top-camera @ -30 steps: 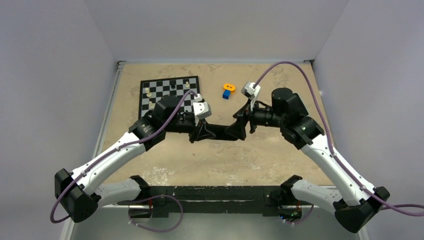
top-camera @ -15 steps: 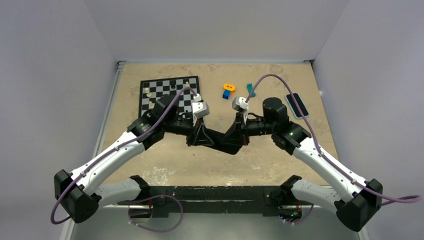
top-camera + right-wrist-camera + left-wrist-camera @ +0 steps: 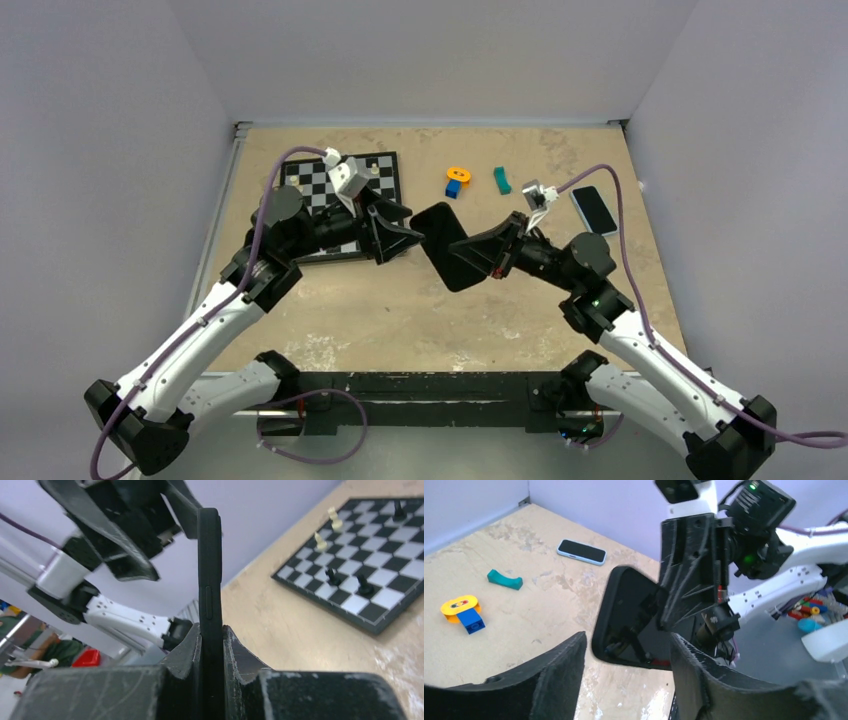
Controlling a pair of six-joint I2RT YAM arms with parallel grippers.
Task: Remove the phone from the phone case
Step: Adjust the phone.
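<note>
Evidently the phone case [image 3: 631, 615] is an empty black shell, held up off the table [image 3: 400, 310] near its middle. The right gripper [image 3: 212, 640] has it pinched by its right end, and the right wrist view shows the case edge-on and clamped tight between the two fingers. The left gripper [image 3: 626, 637] has its fingers spread wide with nothing in them; it sits just left of the case's free end, and I cannot tell whether it touches. The phone [image 3: 581, 551] lies flat, screen up, at the far right of the table, well apart from the case.

The case looks light, matte and rubbery, so it should flex rather than slip, and a pinch across one thin wall or corner lip should hold it. The phone is probably stiff, glassy and slick, with little to grip while flat; take it by its long edges, not by its face
</note>
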